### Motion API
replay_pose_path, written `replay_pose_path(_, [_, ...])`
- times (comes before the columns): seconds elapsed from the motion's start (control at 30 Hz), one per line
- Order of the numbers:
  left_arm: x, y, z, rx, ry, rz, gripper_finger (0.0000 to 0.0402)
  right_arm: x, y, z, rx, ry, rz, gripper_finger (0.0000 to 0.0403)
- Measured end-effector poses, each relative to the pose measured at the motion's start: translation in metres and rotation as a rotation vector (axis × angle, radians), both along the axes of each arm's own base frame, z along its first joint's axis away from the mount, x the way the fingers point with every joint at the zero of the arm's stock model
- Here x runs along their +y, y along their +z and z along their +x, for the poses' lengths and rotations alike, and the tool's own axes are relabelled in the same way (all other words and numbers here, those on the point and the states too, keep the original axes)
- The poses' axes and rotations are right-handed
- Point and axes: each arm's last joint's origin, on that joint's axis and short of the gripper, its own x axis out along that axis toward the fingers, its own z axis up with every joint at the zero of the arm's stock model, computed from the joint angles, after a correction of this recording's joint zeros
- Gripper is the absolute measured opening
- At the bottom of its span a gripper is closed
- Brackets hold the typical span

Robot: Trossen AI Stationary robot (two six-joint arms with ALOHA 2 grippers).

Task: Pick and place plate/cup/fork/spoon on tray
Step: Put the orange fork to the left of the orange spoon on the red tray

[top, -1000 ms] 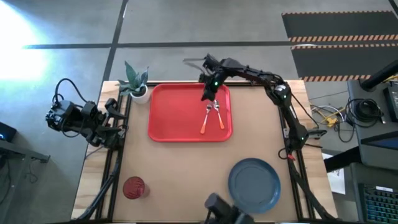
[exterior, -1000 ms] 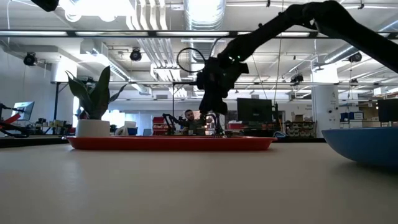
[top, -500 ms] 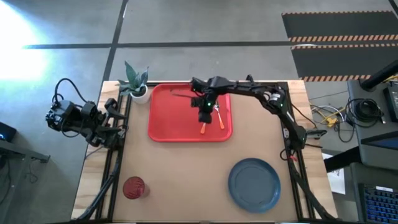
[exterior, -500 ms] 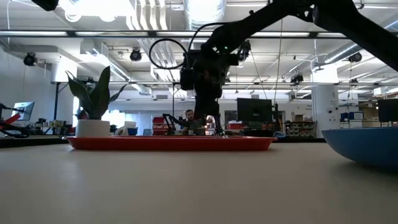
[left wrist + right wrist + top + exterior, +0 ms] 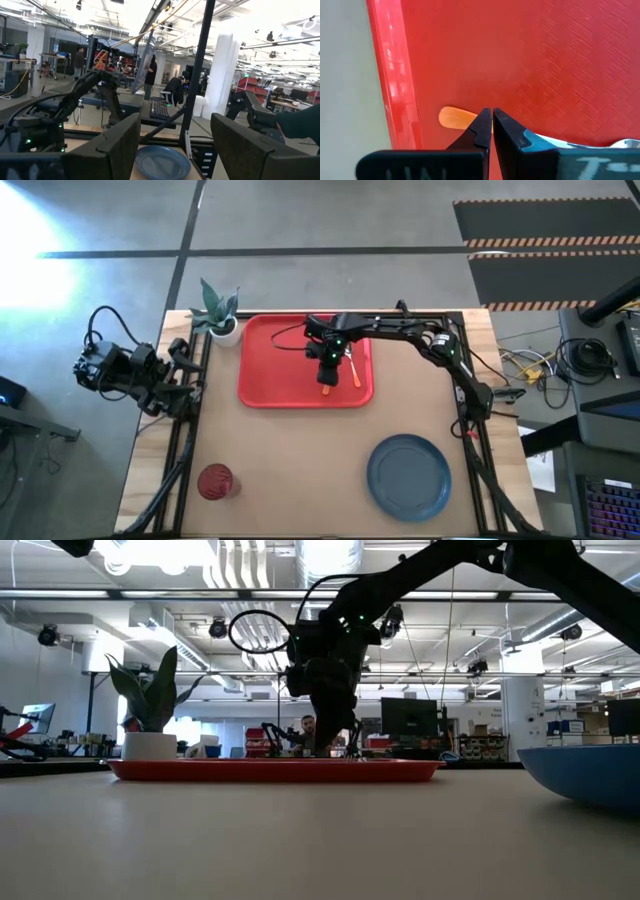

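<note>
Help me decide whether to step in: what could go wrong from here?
The right gripper, shut, sits low over an orange handle on the tray; it might drag that utensil or nudge the second one beside it. The plate and cup remain on the table, unplaced.

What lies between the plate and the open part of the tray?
Only bare table. The plate sits on the table's near right, apart from the tray. On the tray, the fork, the spoon and the right gripper occupy its right side; its left stays free.
</note>
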Motion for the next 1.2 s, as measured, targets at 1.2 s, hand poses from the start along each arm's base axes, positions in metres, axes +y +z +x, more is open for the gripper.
replay_pose_path(1.2, [0.000, 0.000, 0.000, 0.002, 0.000, 0.000, 0.0225, 0.007, -0.040, 0.001, 0.005, -0.008, 0.188, 0.0008])
